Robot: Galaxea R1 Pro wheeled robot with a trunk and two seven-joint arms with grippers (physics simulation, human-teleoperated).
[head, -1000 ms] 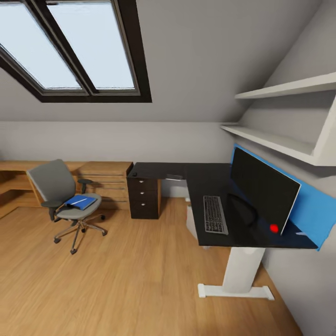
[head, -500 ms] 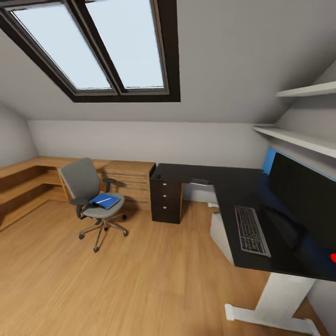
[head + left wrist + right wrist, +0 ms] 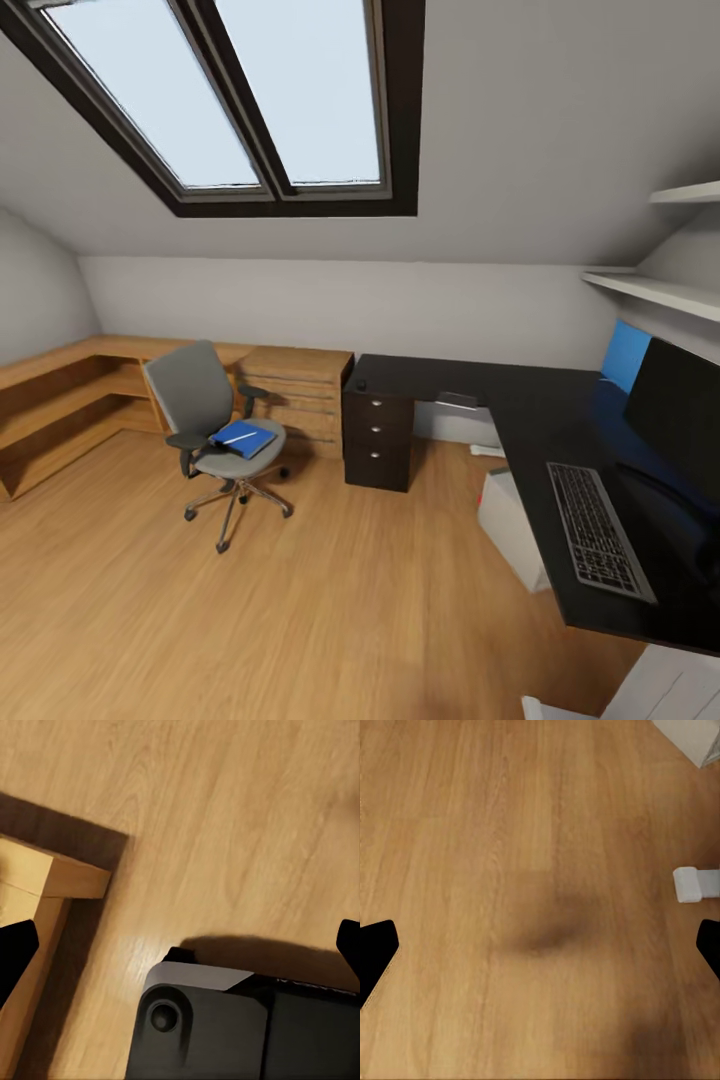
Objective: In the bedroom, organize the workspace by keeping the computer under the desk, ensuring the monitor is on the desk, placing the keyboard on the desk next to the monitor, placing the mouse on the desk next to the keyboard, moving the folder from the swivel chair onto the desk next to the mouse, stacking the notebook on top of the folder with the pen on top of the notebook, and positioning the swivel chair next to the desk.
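Observation:
The grey swivel chair (image 3: 200,400) stands on the floor left of the black desk (image 3: 540,400). On its seat lies a blue flat stack (image 3: 247,438), folder and notebook not told apart, with the white pen (image 3: 237,437) on top. The keyboard (image 3: 598,530) lies on the desk's near wing in front of the monitor (image 3: 685,410). A small dark mouse (image 3: 361,385) sits on the far corner above the drawer unit (image 3: 378,440). The white computer (image 3: 510,515) stands under the desk. My left gripper (image 3: 182,949) and right gripper (image 3: 540,949) hang open over bare floor, holding nothing.
A light-wood chest (image 3: 295,395) and low shelving (image 3: 60,400) line the back wall left of the desk. A white desk foot (image 3: 697,883) is in the right wrist view. My dark base (image 3: 240,1027) and a wooden edge (image 3: 45,877) are in the left wrist view. Open floor lies between chair and desk.
The whole head view has swung left, so desk, chair and window sit further right in the picture. No object has moved.

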